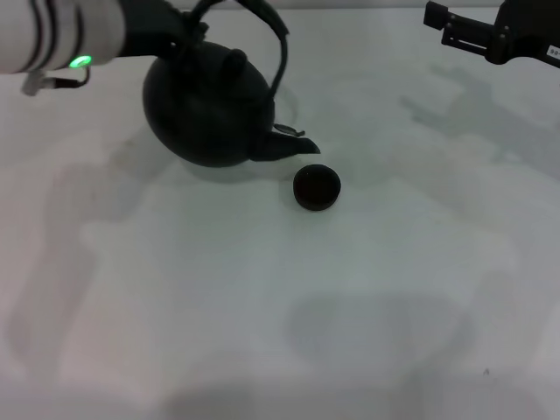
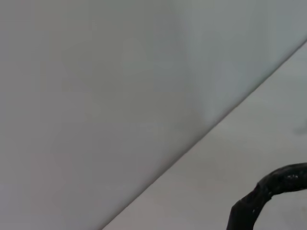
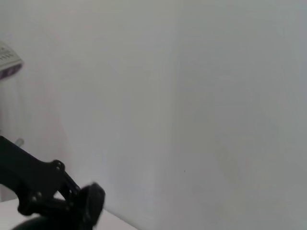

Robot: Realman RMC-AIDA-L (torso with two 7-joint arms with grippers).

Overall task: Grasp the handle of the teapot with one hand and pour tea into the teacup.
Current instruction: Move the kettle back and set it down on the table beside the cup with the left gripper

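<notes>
On the white table (image 1: 262, 332), the teapot (image 1: 210, 109) tilts, spout over the teacup (image 1: 316, 187). The left gripper (image 1: 171, 26) clasps its handle (image 1: 278, 48). The right gripper (image 1: 442, 22) sits far right, parked.

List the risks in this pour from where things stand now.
1. The big round black teapot is tilted, and its short spout ends just short of the tiny black handleless teacup, so tea may land on the white table.
2. The cup is tiny next to the pot; a fast tilt could overfill it or knock it.
3. The left gripper holds the arched black handle near one end, so the pot might swing.
</notes>
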